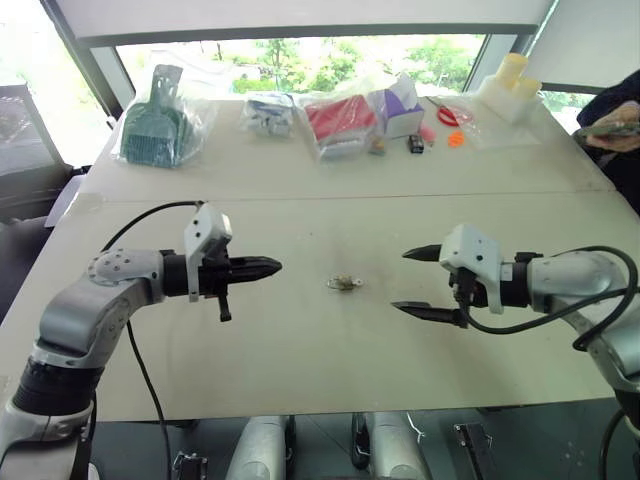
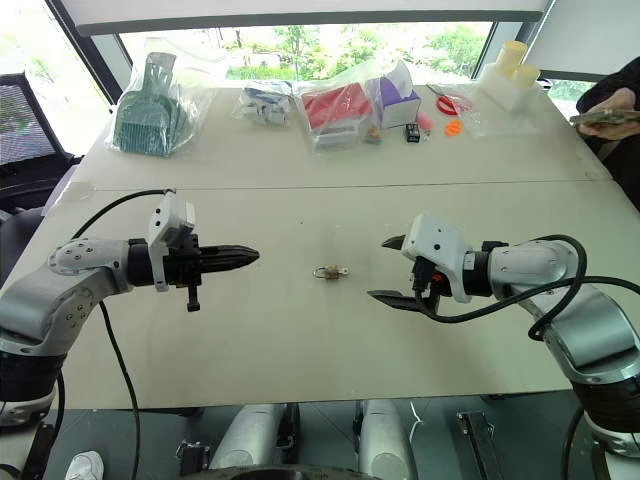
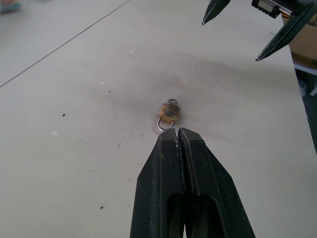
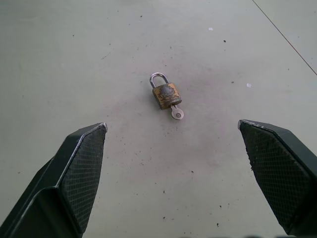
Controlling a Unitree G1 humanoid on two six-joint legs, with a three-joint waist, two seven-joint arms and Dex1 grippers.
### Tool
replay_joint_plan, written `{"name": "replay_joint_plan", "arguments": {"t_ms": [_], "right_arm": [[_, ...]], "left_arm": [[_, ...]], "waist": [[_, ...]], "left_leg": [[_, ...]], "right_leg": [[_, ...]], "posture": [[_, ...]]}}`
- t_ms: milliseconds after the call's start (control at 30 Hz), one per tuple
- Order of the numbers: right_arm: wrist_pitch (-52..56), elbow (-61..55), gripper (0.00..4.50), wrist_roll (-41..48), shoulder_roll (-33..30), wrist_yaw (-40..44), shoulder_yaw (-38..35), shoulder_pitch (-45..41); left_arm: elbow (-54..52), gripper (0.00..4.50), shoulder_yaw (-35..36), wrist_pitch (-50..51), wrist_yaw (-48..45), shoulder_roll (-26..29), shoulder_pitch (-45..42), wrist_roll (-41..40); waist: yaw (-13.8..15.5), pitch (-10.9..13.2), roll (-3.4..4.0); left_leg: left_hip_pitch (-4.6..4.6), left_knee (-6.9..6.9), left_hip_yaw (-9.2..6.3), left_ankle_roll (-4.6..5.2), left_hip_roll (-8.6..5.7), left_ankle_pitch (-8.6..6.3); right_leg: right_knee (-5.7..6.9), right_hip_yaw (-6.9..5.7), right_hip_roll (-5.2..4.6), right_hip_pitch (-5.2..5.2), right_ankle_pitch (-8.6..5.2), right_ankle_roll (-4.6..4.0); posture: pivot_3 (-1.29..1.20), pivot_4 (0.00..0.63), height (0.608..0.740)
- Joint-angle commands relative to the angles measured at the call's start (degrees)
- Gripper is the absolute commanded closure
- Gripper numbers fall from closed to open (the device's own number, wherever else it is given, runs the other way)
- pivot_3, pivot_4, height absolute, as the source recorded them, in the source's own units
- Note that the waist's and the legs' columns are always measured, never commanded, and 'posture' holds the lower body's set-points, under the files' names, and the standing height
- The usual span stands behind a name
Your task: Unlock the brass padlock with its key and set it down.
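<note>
- Both grippers hover nearest the camera, one on each side of the table.
- Right gripper: fingers spread wide, empty.
- Left gripper: fingers pressed together, empty.
- One brass padlock lies flat between them, roughly midway, apart from both; shackle seated.
- One key sits in its keyhole, long axis running gripper to gripper.

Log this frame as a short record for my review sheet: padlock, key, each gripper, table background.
padlock: brass padlock lying flat on the table, shackle looks closed
key: key in the keyhole
left gripper: left gripper shut, empty, apart from the lock
right gripper: right gripper open wide, empty, facing the lock
background: bagged goods along the far edge
</note>
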Motion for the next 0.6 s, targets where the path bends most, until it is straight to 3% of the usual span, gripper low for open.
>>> {"name": "replay_joint_plan", "arguments": {"t_ms": [33, 600], "right_arm": [[-1.2, -0.6, 0.09, -0.3, 0.1, -0.1, 0.0, -1.1], [-2.0, 0.1, 0.09, -1.2, 0.6, -0.5, 0.6, -1.7]], "left_arm": [[-2.2, 4.50, 1.9, -0.1, 0.6, 0.3, -0.2, -1.1], [0.7, 4.50, -0.5, -3.0, -0.2, 0.6, -2.9, 2.0]], "waist": [[0.0, 0.0, 0.00], [0.0, 0.0, 0.00]], "left_leg": [[0.00, 0.00, 0.00, 0.00, 0.00, 0.00], [0.00, 0.01, 0.01, 0.00, -0.03, 0.00]], "right_leg": [[0.00, 0.00, 0.00, 0.00, 0.00, 0.00], [0.01, 0.00, 0.00, 0.00, 0.01, 0.02]], "posture": [[0.00, 0.150, 0.740], [0.00, 0.150, 0.740]]}}
